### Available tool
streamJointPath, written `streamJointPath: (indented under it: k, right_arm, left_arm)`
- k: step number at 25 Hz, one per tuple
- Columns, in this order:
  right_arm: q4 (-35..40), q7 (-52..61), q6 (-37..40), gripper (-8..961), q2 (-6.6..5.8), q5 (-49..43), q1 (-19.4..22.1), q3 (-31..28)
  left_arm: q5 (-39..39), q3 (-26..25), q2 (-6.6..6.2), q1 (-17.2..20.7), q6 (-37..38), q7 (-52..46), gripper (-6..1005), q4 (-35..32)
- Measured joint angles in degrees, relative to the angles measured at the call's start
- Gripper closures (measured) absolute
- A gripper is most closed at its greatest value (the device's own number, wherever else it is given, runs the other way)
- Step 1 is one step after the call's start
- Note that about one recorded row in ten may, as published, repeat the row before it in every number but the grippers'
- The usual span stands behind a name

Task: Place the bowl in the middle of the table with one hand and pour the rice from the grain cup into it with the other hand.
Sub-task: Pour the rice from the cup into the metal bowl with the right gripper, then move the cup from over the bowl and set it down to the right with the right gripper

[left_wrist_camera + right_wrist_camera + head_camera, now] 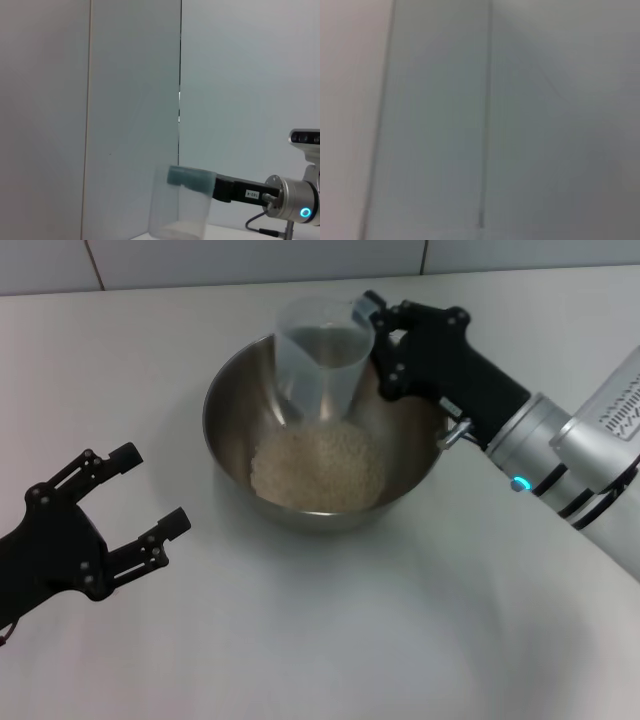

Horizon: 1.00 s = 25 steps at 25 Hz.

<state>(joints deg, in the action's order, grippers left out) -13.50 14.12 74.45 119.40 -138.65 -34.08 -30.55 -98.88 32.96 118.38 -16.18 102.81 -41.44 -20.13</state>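
The steel bowl (215, 405) stands in the middle of the white table (400, 640) with a heap of rice (318, 468) in its bottom. Over its far side hangs the clear grain cup (320, 355), roughly upright with its mouth up and looking nearly empty. My right gripper (368, 335) is shut on the cup's side, reaching in from the right. The left wrist view shows the same cup (180, 205) and the right gripper (200, 182) holding it. My left gripper (152, 488) is open and holds nothing, raised over the table at the left, apart from the bowl.
A tiled wall (250, 260) runs along the table's far edge. The right wrist view shows only blurred wall panels (485, 125).
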Motion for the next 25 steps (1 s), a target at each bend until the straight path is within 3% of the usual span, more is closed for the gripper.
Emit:
streamJointPath:
  k: [12, 18, 25]
  right_arm:
    - [6.0, -2.6, 2.8, 933, -0.3, 0.1, 6.6, -20.9]
    - [9.4, -2.6, 2.9, 933, -0.34, 0.1, 6.5, -24.8]
    - [10.1, -2.6, 2.2, 933, -0.48, 0.0, 6.1, -25.1]
  left_arm:
    - [-0.4, 0.4, -0.17, 0.2, 0.2, 0.2, 140, 0.0]
    - [-0.5, 0.5, -0.3, 0.2, 0.1, 0.1, 140, 0.0]
    - [-0.5, 0.6, -0.34, 0.2, 0.1, 0.0, 140, -0.1]
